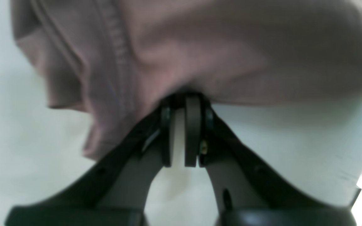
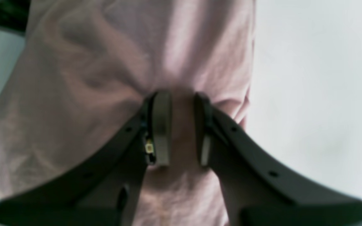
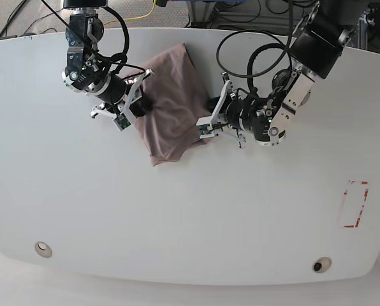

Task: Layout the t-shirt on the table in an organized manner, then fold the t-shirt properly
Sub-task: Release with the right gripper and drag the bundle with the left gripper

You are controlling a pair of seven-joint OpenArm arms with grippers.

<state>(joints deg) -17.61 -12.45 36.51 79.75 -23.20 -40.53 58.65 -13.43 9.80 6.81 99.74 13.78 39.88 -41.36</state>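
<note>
The t-shirt (image 3: 171, 105) is being held up in an elongated bunch above the far half of the white surface (image 3: 177, 217), running from a point near the far edge down toward the middle, between the two arms. It is not spread flat; folds and a stitched hem are showing in the left wrist view.

The left gripper (image 1: 184, 100) is meeting the cloth's edge on the right-hand side of the bunch as the base view presents it. Its jaws are standing nearly together, with only a narrow slit between the pads, and the tips are pinching a fold of the t-shirt (image 1: 200, 47). Bare surface (image 1: 294, 141) is showing directly beneath that pinched edge.

The right gripper (image 2: 181, 100) is engaging the opposite side of the bunch. Its jaws are sitting a little wider apart, and a ridge of the t-shirt (image 2: 105, 78) is filling the gap between the pads, so they are clamping cloth. Fabric is extending both ahead of and behind the tips in that view, with white surface (image 2: 309, 94) to one side.

In the base view the left gripper (image 3: 206, 127) and the right gripper (image 3: 136, 105) are holding the cloth well above the surface.

A red dashed rectangle (image 3: 354, 204) is sitting well apart from the garment, and two small round holes (image 3: 43, 248) are lying near the near edge.
</note>
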